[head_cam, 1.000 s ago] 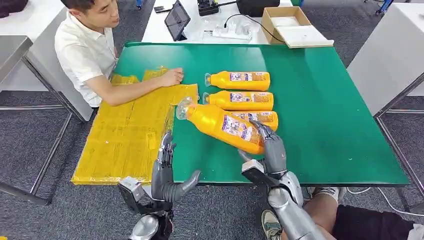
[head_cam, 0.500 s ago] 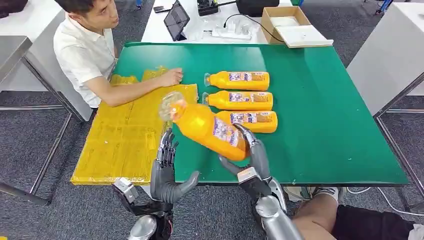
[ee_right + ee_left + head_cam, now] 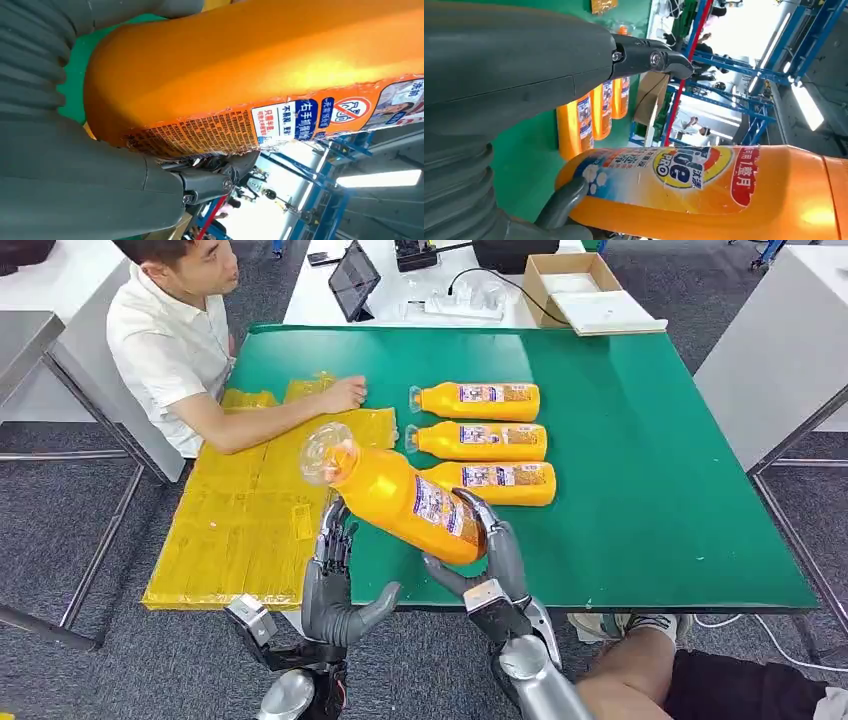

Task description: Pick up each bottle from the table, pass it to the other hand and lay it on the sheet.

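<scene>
Four orange bottles are in view, each with a clear cap and a printed label: we count three lying in a row on the green table (image 3: 650, 490), namely the far bottle (image 3: 478, 401), the middle bottle (image 3: 480, 440) and the near bottle (image 3: 505, 483), their long axes across the table and their caps toward the yellow sheet (image 3: 240, 525). We see the held bottle (image 3: 405, 500) gripped at its base by the right hand (image 3: 490, 560), lifted above the table's near edge, tilted, with its cap aimed up and toward the sheet. We see the left hand (image 3: 335, 585) just beside it, fingers spread and holding nothing, while a person's hand (image 3: 345, 393) rests on the sheet.
</scene>
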`<action>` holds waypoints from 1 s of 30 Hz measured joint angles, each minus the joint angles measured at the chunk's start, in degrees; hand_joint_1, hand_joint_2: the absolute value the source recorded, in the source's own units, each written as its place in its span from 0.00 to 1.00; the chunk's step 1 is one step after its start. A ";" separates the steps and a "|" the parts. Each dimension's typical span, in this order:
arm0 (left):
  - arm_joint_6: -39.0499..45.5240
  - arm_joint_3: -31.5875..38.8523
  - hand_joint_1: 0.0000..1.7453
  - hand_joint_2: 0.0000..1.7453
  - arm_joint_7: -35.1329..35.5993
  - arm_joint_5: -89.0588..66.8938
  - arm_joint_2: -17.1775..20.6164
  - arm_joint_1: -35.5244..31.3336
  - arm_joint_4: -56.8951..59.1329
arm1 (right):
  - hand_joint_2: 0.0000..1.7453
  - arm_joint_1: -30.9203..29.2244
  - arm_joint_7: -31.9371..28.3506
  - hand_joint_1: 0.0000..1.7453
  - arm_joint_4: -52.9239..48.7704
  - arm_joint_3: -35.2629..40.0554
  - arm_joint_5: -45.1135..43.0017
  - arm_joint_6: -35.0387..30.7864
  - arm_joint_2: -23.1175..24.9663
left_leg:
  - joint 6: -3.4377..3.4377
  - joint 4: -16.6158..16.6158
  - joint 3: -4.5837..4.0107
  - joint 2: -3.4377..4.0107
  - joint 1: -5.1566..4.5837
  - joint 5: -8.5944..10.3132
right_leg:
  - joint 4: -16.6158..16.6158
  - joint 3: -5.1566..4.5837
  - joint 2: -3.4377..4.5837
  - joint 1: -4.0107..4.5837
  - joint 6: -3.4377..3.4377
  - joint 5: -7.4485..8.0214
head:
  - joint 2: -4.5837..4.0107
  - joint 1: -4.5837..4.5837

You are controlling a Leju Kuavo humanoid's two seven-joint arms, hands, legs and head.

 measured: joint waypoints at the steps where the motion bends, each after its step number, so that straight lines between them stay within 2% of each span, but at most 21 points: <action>1: 0.00 0.00 0.00 1.00 0.00 0.00 0.00 0.00 0.00 | 1.00 0.00 0.00 1.00 -0.02 0.00 0.00 0.00 0.00 | 0.00 0.00 0.00 0.00 0.00 0.00 | 0.00 0.00 0.00 0.00 0.00 0.00 | 0.00 0.00; 5: -0.26 -0.13 0.00 1.00 0.00 -0.18 0.00 -0.11 0.00 | 1.00 0.02 0.00 1.00 -0.11 1.00 -1.27 2.66 0.22 | 0.00 0.00 0.00 0.01 0.01 0.00 | 0.01 0.00 0.00 0.01 0.00 0.00 | 0.00 0.02; 11: -5.05 -1.18 0.00 1.00 0.42 1.66 0.04 -1.05 0.07 | 1.00 -0.01 -0.22 1.00 1.95 6.91 0.17 3.78 1.57 | 0.00 0.00 0.01 0.01 0.03 0.00 | 0.01 0.00 0.00 0.03 -0.01 0.00 | 0.00 0.00; 14: -4.70 -1.53 0.00 1.00 0.48 0.92 0.04 -1.40 0.11 | 1.00 -0.03 -0.42 1.00 3.96 9.31 0.77 4.11 1.68 | 0.00 0.00 0.00 0.01 0.03 0.00 | 0.01 -0.01 0.00 0.03 -0.01 0.00 | 0.00 0.02; 17: -5.99 -1.73 0.00 1.00 0.42 2.63 0.11 -1.51 0.09 | 1.00 -0.12 0.35 1.00 5.82 10.93 1.60 6.67 1.46 | 0.00 0.00 0.00 0.03 0.02 0.00 | 0.01 0.00 0.00 0.01 -0.01 0.00 | 0.00 0.02; 29: -14.84 1.44 0.00 1.00 2.19 10.25 0.57 -0.78 0.02 | 1.00 -2.68 -1.29 1.00 13.99 13.79 2.43 7.34 1.27 | -0.01 0.00 0.05 0.13 0.02 0.01 | 0.01 -0.03 0.02 0.03 -0.01 0.00 | 0.00 0.00; 30: -15.04 1.53 0.12 1.00 2.23 10.45 0.68 -0.70 0.02 | 1.00 -2.79 -1.29 1.00 14.38 13.86 2.58 7.34 1.27 | -0.01 0.00 0.05 0.13 0.02 0.01 | 0.01 -0.03 0.02 0.03 -0.01 0.00 | 0.00 0.02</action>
